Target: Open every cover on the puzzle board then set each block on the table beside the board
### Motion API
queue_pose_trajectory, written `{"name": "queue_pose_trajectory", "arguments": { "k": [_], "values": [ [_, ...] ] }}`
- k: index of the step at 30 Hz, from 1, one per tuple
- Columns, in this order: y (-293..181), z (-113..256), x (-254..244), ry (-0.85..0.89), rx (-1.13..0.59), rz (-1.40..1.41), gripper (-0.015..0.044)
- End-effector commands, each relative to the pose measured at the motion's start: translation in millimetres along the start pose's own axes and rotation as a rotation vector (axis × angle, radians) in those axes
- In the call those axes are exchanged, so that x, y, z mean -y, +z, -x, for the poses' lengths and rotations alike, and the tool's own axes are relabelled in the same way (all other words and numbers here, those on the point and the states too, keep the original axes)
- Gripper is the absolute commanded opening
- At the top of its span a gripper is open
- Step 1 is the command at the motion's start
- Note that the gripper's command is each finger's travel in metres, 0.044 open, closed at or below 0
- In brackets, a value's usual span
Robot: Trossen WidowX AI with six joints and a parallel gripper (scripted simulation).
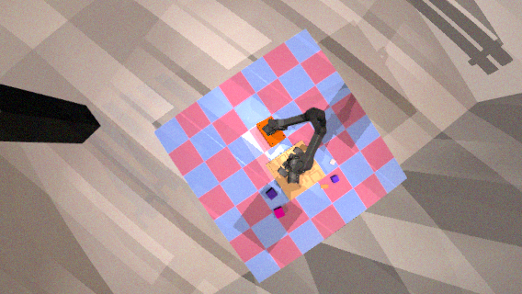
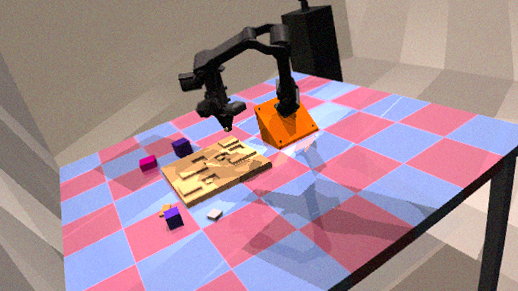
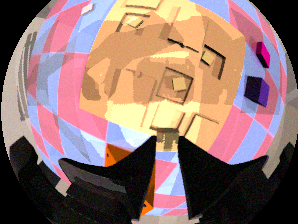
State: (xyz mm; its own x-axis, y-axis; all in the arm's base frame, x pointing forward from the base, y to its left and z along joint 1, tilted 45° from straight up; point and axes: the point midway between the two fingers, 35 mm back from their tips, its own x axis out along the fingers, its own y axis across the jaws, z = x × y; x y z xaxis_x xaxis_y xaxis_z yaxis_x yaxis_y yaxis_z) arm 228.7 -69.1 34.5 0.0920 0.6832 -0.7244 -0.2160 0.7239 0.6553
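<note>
My gripper (image 2: 227, 129) (image 3: 167, 139) is shut on a small tan block (image 3: 167, 137), held above the edge of the tan puzzle board (image 2: 174, 177) (image 3: 115, 50) nearest the arm's base. In the wrist view, a square recess (image 3: 167, 116) lies just ahead of the fingers. A tan piece (image 3: 179, 83) sits in the middle well, another (image 3: 207, 57) in the well towards the purple box, and a pale one (image 3: 134, 21) in the far left well. The covers share the board's colour, so their exact positions are hard to tell. The arm hides much of the board in the top view.
A purple cube (image 1: 334, 178) (image 2: 174, 217), an orange piece (image 1: 324, 186) (image 2: 165, 209) and a white piece (image 1: 333, 162) (image 2: 215, 214) lie off one side. A dark purple box (image 1: 271, 193) (image 2: 181, 147) and a magenta block (image 1: 278, 212) (image 2: 148, 163) lie off another. The orange base (image 2: 294, 126) stands behind.
</note>
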Motion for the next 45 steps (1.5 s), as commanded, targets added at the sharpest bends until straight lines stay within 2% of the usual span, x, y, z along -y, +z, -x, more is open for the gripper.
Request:
{"name": "queue_pose_trajectory", "arguments": {
  "k": [1, 45],
  "values": [
    [13, 3, -9, -0.012, 0.005, 0.001, 0.008],
    [95, 6, -132, -0.024, 0.017, 0.003, 0.008]
  ]
}}
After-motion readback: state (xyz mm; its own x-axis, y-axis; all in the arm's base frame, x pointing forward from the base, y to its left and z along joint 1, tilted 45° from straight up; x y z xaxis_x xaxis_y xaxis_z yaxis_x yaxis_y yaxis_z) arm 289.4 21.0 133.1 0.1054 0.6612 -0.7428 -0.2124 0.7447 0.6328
